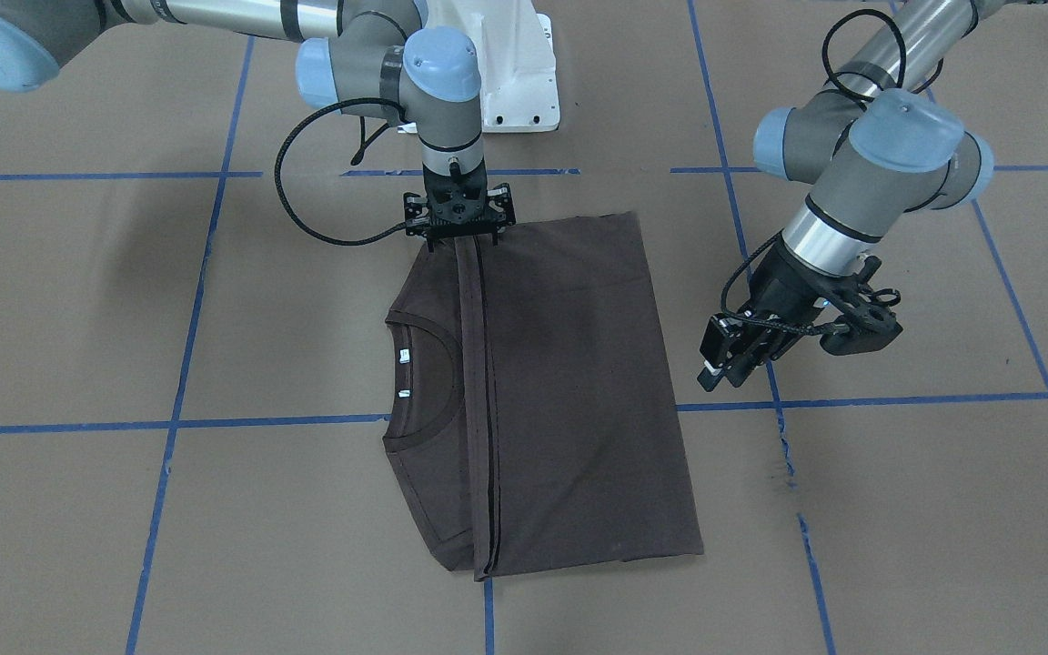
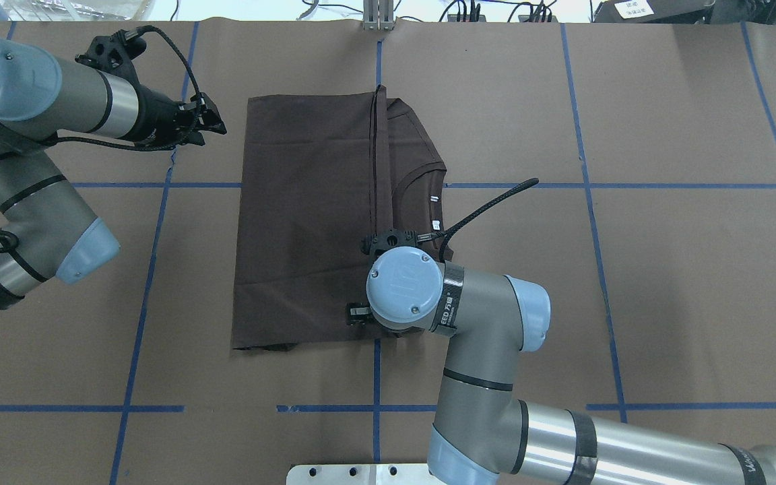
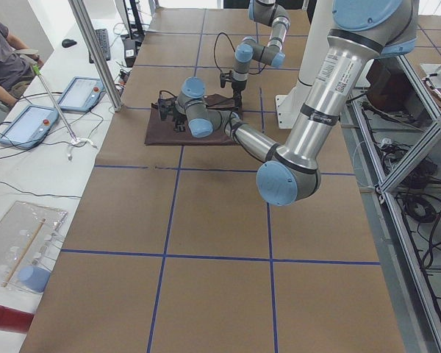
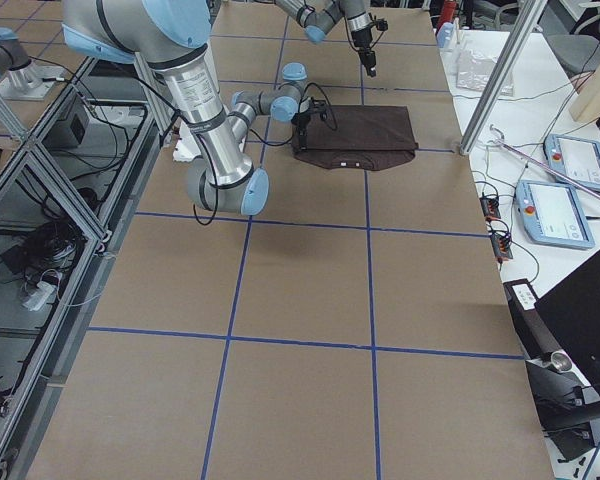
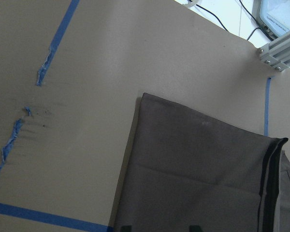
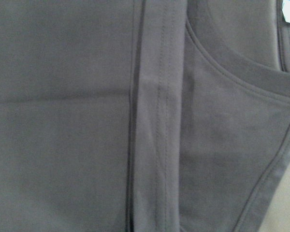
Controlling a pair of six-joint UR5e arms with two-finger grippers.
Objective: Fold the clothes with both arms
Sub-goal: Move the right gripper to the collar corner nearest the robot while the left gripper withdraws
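Note:
The dark brown-grey T-shirt point(image 1: 569, 391) lies flat on the brown table, folded into a rectangle. Its folded-over edge point(image 1: 478, 400) runs beside the round collar point(image 1: 424, 382) with its white tags. It also shows in the overhead view point(image 2: 307, 215). My right gripper point(image 1: 462, 241) points straight down onto the shirt's robot-side edge at that fold line, and its fingers look spread. Its wrist view shows only close-up fabric point(image 6: 154, 121). My left gripper point(image 1: 715, 373) is open and empty, hovering off the shirt's side, also seen overhead point(image 2: 216, 121). Its wrist view shows the shirt's far corner point(image 5: 198, 164).
Blue tape lines point(image 2: 374, 404) grid the table, with a torn stretch point(image 1: 786, 464) near the left gripper. The white pedestal base point(image 1: 519, 82) stands behind the shirt. Tablets point(image 3: 81, 92), a metal post point(image 3: 95, 51) and a seated person point(image 3: 4, 55) are along the far side.

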